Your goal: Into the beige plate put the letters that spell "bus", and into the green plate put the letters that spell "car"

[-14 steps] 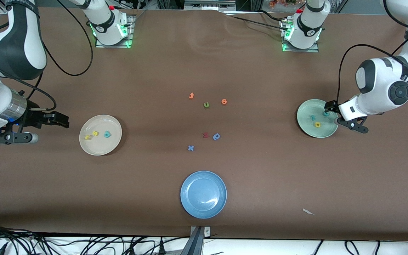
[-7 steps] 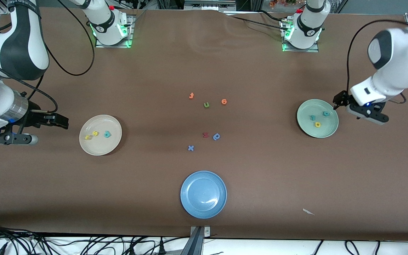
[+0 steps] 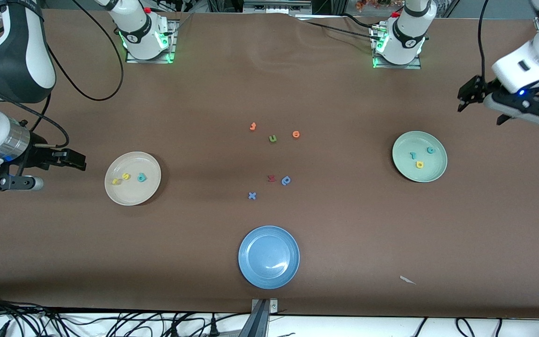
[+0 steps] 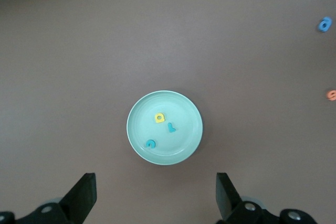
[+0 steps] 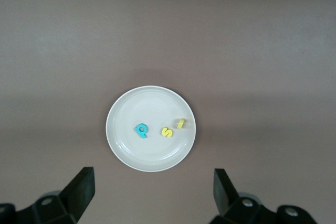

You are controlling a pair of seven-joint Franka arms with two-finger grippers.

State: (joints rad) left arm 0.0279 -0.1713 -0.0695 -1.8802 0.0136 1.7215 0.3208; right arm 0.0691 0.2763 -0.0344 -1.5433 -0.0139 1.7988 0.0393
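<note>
In the beige plate [image 3: 132, 178], toward the right arm's end of the table, we count three letters: a teal "b" [image 3: 142, 177], a yellow "s" [image 3: 126, 176] and a yellow "u" [image 3: 116, 181]. In the green plate [image 3: 419, 156], toward the left arm's end, we count three more: a teal "c" [image 3: 431, 150], a yellow "a" [image 3: 419, 164] and a teal "r" [image 3: 412, 155]. We judge these letters very light, stiff and small, so a narrow pinch across the edges would suit them. The left gripper [image 3: 467, 94] hangs over bare table near the green plate, jaws wide apart and empty; the right gripper [image 3: 74, 160] hangs beside the beige plate, also spread and empty. We count six other letters mid-table and one blue plate [image 3: 269, 257]. Both words seem complete
</note>
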